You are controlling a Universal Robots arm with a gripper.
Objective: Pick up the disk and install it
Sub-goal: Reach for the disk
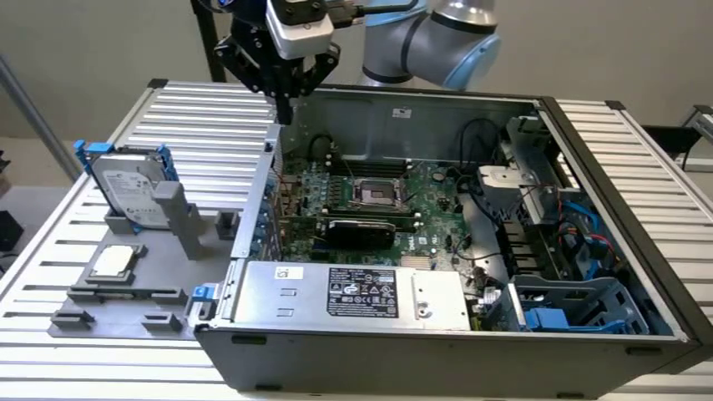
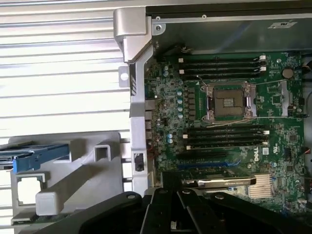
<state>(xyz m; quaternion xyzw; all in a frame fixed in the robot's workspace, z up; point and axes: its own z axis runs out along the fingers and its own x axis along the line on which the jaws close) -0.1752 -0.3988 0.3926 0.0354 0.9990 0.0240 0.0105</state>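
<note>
Gripper jaws are pressed together, empty, above the computer case's far corner. The disk stands on edge in a grey holder near the table's edge.

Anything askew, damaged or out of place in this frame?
Nothing stands out. The disk leans in its grey holder beside the open computer case, the small chip lies flat nearby, and the shut gripper hangs empty above a case corner.
</note>
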